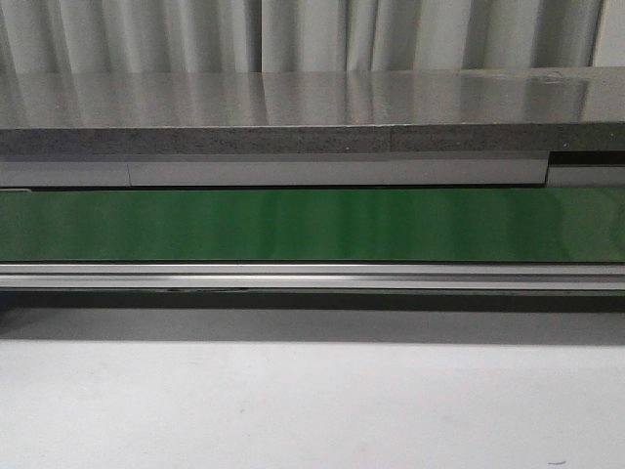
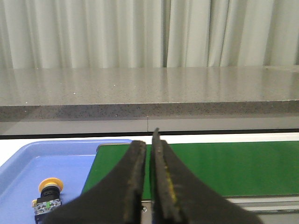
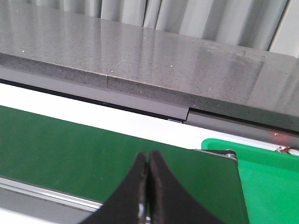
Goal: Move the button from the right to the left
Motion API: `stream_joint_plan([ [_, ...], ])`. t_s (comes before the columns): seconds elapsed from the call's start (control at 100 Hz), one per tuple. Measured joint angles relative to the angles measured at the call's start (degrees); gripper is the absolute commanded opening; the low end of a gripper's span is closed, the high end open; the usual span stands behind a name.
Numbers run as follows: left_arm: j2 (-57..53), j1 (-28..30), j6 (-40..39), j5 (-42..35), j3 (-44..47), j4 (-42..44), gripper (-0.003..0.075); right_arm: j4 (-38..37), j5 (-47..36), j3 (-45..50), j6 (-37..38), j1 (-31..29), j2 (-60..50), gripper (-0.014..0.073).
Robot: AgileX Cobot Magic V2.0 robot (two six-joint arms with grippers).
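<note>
Front view: green conveyor belt (image 1: 312,225) running across, grey stone-look counter (image 1: 293,112) behind, white table surface (image 1: 312,401) in front. No arms, no button visible there.

Left wrist view: left gripper (image 2: 148,154) pressed nearly closed, only a thin slit between the fingers, nothing held. Hangs above the belt's left end. Button (image 2: 48,196) lying in the blue tray (image 2: 28,163) just beside that belt end: orange-yellow cap, black body, small yellowish tab at the base. Well off to the side of the fingers, no contact.

Right wrist view: right gripper (image 3: 148,163) fully closed, fingers touching, empty. Over the belt near its right end, with a green tray (image 3: 266,182) beside it. Only part of that tray in frame; no button seen on the visible part.

Progress, as a judgement: button sits in the left-side tray, both claws empty and clear of it, belt bare. Looks like the transfer from right to left is done for this piece, or the tray already held one. Cannot tell whether more buttons remain on the right, since most of the green tray is out of view. Nothing in hand, no step visibly under way.
</note>
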Motion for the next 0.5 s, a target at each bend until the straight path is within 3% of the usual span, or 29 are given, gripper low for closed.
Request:
stream_joint_plan([
  [0.3, 0.0, 0.0, 0.0, 0.0, 0.0, 0.0, 0.0005, -0.95, 0.0, 1.46, 1.13, 0.51, 0.0, -0.0068],
  [0.4, 0.0, 0.0, 0.0, 0.0, 0.0, 0.0, 0.0005, -6.28, 0.0, 2.35, 6.62, 1.49, 0.0, -0.0068],
  [0.5, 0.0, 0.0, 0.0, 0.0, 0.0, 0.0, 0.0005, -15.31, 0.0, 3.21, 16.69, 2.76, 0.0, -0.0068],
])
